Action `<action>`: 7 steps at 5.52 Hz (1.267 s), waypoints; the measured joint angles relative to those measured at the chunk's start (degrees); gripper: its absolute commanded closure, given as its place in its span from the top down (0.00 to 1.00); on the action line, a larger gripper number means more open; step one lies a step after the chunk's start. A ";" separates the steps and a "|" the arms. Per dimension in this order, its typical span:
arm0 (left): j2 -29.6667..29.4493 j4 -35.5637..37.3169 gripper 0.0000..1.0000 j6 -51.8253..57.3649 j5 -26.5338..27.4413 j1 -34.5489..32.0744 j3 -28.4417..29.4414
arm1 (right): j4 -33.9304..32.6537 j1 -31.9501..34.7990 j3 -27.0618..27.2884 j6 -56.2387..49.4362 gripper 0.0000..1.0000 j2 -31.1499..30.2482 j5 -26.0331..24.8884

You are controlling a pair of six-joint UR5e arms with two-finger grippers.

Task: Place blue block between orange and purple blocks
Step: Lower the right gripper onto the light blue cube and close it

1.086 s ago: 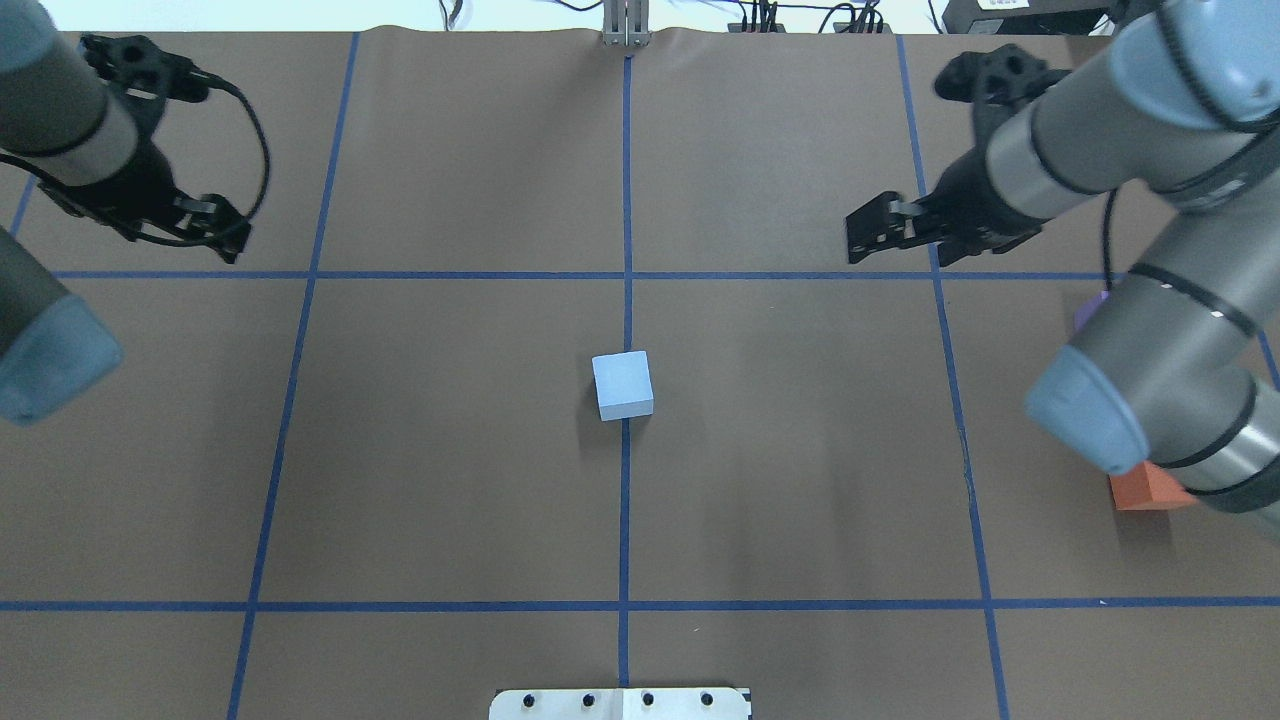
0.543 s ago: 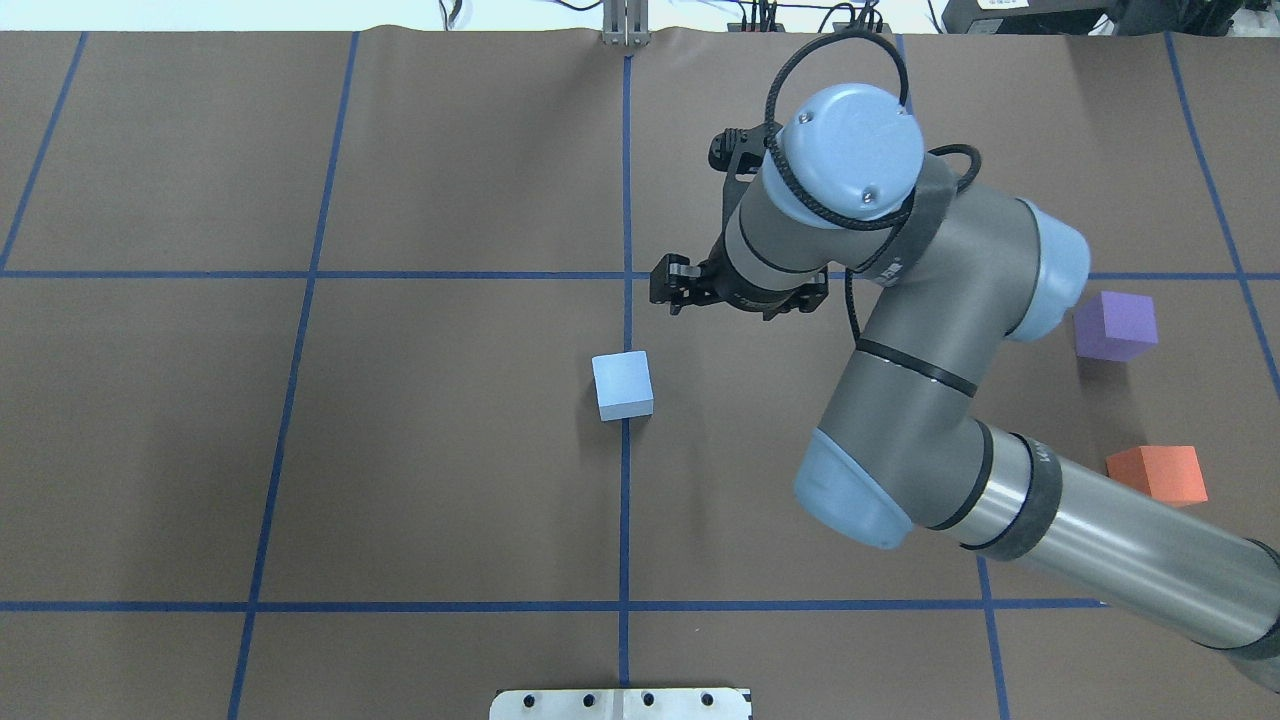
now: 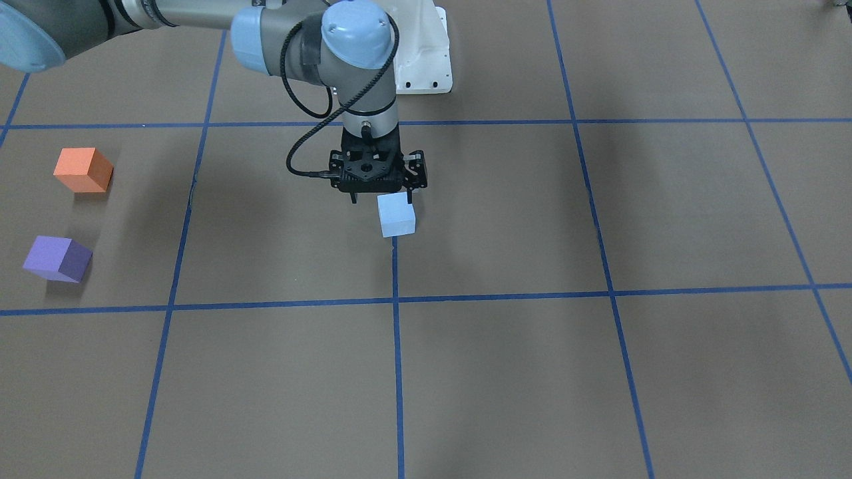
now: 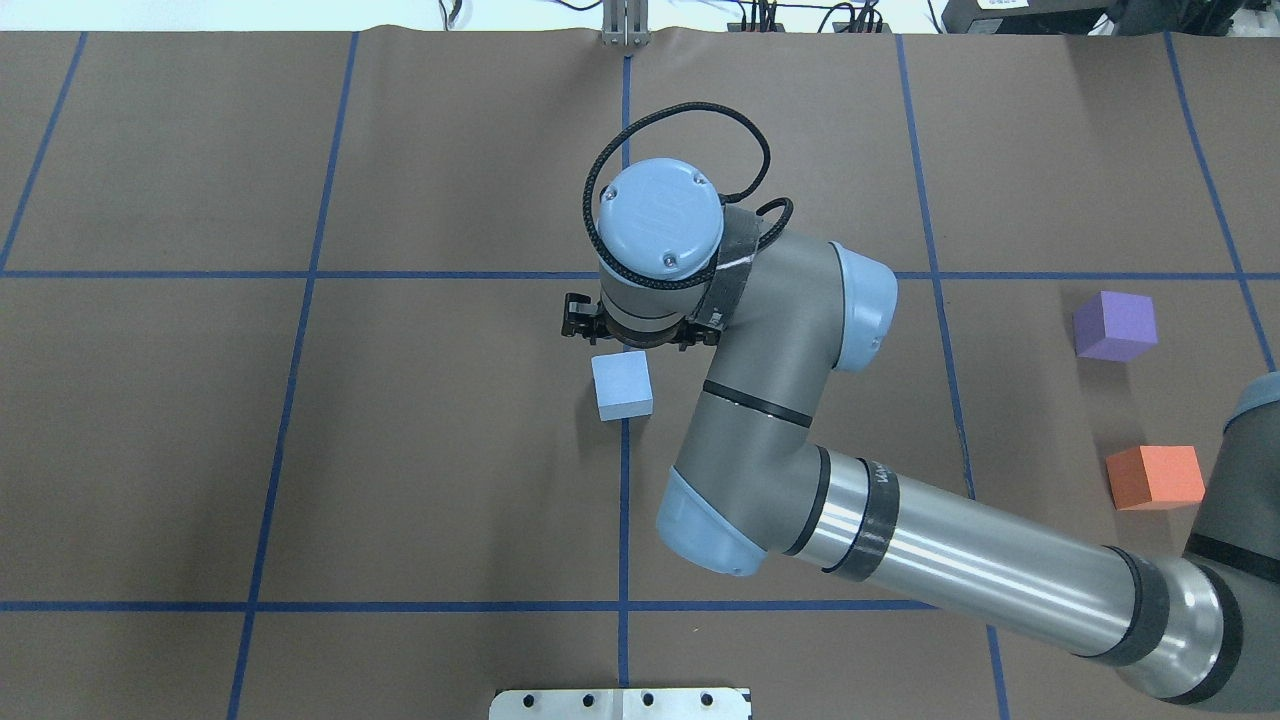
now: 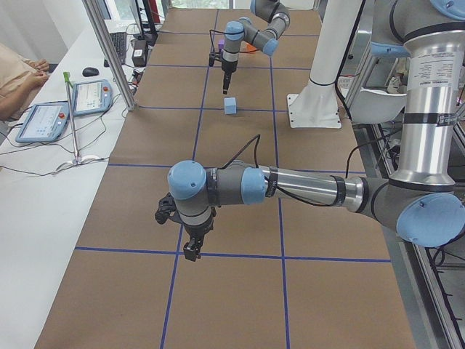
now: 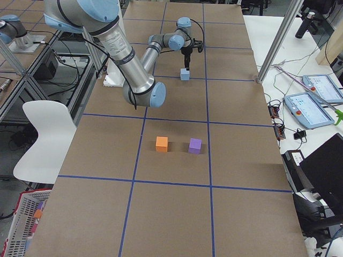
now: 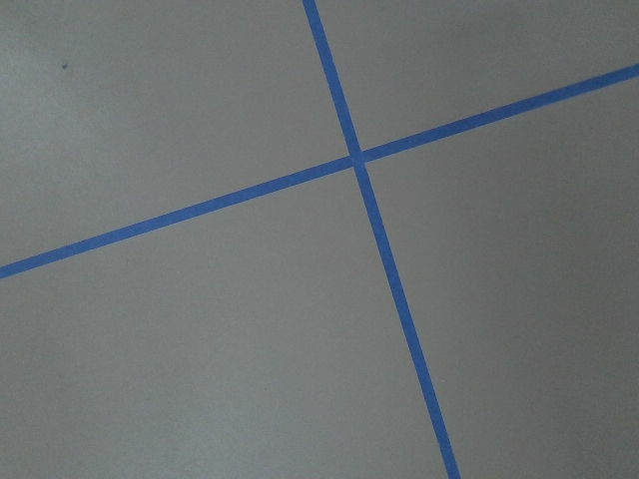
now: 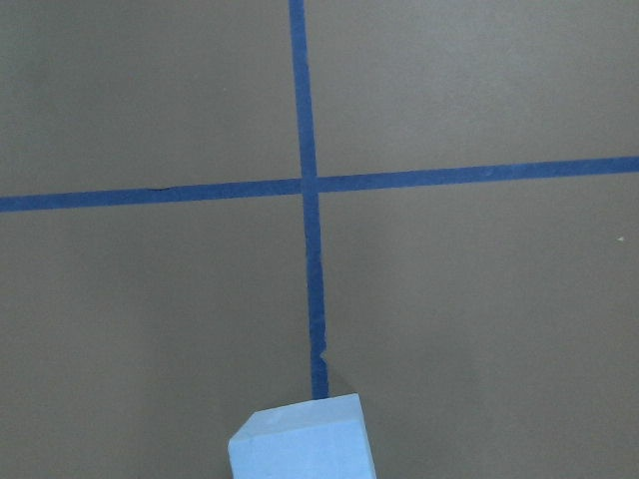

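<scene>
**Q:** Where does the task stand?

**A:** It looks like the approach to the pick. The blue block [image 4: 622,385] sits on the table [image 4: 420,450] at its centre, on a blue tape line [image 4: 624,520]. The right gripper [image 3: 381,194] hangs just above it with its fingers spread, touching nothing. The orange block [image 4: 1155,477] and purple block [image 4: 1115,326] lie well apart from it, far to the right, with a gap between them.

**Q:** And next?

**A:** Probably lowering the fingers astride the block, closing on it, then carrying it right into that gap.

**Q:** The left gripper [image 5: 190,249]?

**A:** It hovers at the table's left end. It is open.
</scene>
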 measured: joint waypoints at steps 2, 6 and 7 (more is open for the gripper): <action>0.62 -0.17 1.00 0.09 -1.64 -0.12 0.00 | 5.66 -2.25 -4.61 -2.05 1.00 -0.05 -1.87; 0.68 -0.19 1.00 0.01 -1.79 -0.06 -0.04 | 7.31 -4.67 -5.78 -5.78 0.00 -2.10 -4.61; 0.68 -0.19 1.00 0.01 -1.79 -0.05 -0.04 | 7.44 -4.58 -5.78 -5.84 0.00 -2.00 -4.69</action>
